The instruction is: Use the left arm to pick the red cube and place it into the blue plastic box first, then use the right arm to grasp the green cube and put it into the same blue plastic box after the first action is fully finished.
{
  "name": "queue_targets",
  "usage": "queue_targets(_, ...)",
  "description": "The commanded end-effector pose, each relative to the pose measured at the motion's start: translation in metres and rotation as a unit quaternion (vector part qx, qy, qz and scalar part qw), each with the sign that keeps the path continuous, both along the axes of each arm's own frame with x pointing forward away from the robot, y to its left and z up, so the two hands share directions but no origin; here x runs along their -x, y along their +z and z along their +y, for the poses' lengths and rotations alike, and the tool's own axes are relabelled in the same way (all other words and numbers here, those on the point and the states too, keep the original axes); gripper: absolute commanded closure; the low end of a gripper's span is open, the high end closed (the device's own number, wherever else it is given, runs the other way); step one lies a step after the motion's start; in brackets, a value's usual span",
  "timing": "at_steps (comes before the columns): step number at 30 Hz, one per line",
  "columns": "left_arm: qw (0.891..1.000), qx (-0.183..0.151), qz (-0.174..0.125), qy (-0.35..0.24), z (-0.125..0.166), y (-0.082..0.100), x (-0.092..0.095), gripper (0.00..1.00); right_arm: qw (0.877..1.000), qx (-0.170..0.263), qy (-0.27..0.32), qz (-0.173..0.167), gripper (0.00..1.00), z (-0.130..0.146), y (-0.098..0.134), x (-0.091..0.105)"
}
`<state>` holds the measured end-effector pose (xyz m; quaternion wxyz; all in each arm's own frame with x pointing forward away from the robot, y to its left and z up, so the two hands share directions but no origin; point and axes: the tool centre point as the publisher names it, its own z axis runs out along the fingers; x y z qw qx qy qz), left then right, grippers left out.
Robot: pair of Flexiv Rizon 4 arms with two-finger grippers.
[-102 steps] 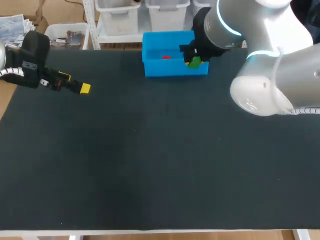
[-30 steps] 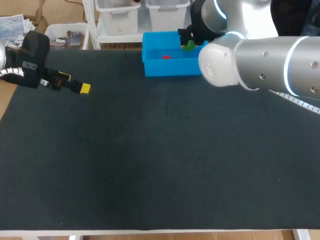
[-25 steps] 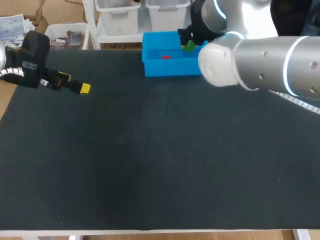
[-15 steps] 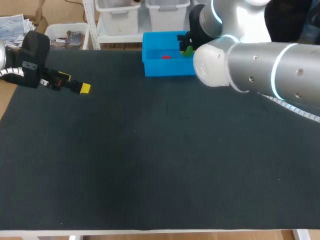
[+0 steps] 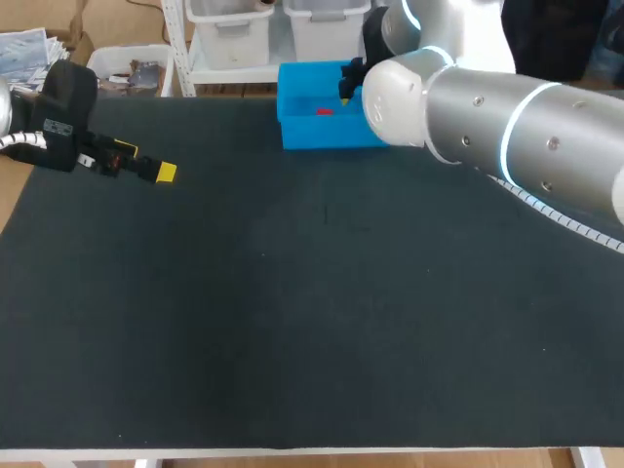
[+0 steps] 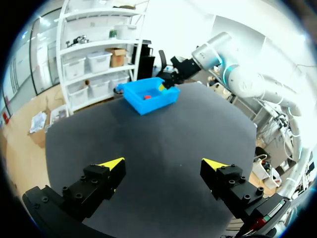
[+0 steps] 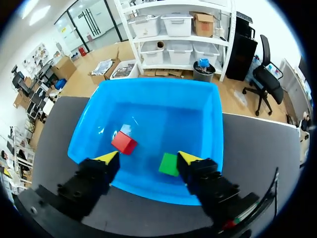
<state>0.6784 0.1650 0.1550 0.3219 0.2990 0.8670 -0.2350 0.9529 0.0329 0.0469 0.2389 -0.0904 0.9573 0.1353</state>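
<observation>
– Where does the blue box [image 5: 327, 132] stand, and how much room is around it?
– At the far edge of the bench [image 5: 292, 322], about midway along that edge. From it the broad dark surface runs to the near edge and out to both sides.

– And the arms?
– The right arm [image 5: 487, 127] comes in from the right, crosses the far right part of the bench and covers the box's right end in the head view. The left pincer [image 6: 163, 164] sits near the bench's left edge, well apart from the box, with its fingers spread wide and released.

– How is the right pincer [image 7: 148, 158]?
– It hangs over the box within the outline of its walls, fingers apart and released.

– The cubes?
– Both are in the box. The green cube [image 7: 169, 164] lies on the floor below the gap between the fingers. It is nearer the finger on the side away from the red cube [image 7: 124, 142], and I see neither finger touching it. The red cube lies on the floor toward the other finger, apart from the green one and turned at an angle to the walls. Both sit toward the wall nearest the pincer.
</observation>
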Motion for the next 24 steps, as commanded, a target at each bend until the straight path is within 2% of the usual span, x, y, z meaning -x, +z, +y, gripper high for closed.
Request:
queue_targets(1,1.000,0.003,-0.002,-0.002,0.001,-0.001,0.000,0.00,1.000,-0.001,-0.001,-0.004,0.00,-0.002,0.003,0.006)
queue_targets(17,1.000,0.003,-0.002,-0.002,0.001,-0.001,0.000,0.00,1.000,-0.002,0.010,-0.028,0.00,-0.002,0.038,0.017)
queue_targets(24,1.000,0.003,-0.002,-0.002,0.001,-0.001,0.000,0.00,0.999,0.007,0.015,-0.039,0.00,-0.011,0.065,0.040)
